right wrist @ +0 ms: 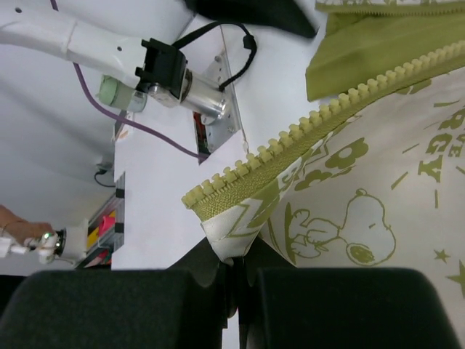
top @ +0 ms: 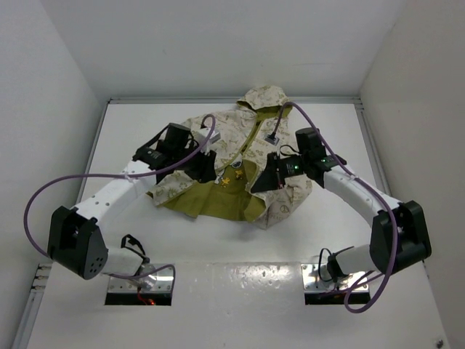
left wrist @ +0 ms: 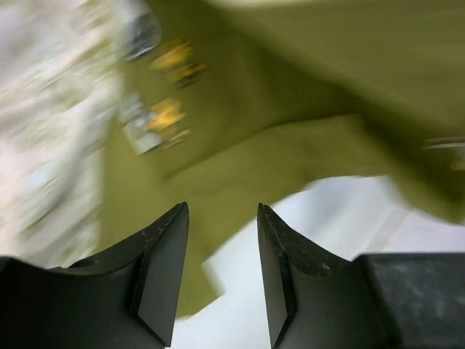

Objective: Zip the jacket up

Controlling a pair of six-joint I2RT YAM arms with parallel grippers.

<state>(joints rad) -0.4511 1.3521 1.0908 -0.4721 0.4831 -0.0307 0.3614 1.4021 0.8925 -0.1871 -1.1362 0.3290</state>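
- table (top: 240, 254): white, walled on three sides. the jacket (top: 231, 138) lay mid-table towards the far wall, hood away from the arm bases, lower front spread open w/ olive lining showing.
- left arm (top: 109, 193) & right arm (top: 356, 190) both reached in over the garment, one per side.
- right gripper (right wrist: 232, 270): jaws fully closed, pinching the bottom corner of the jacket's front edge, right at the end of the zipper teeth (right wrist: 320, 120). that corner was lifted off the table.
- left gripper (left wrist: 221, 212): jaws roughly half apart, nothing between them. it hung over the lining near the hem, and its wrist view was blurred.
- slider: couldn't find it in any view, so not clear where the zip would start.
- risk 1: the pinch sat on only a small tip of fabric. a hard pull along the teeth prob slips it out & the edge drops back.
- risk 2: w/ the left jaws empty, the other front edge was loose. if it isn't caught & lined up, the two halves won't meet and the zip jams or never engages.
- risk 3: lining was bunched under the left jaws. closing there might grab lining, not the zip edge.
- risk 4: purple cables looped close over the cloth, could snag a fold.
- counts: 1 jacket, 1 table, 2 arms, 2 grippers (1 closed on cloth, 1 empty), 1 row of teeth visible close up, 0 sliders seen.
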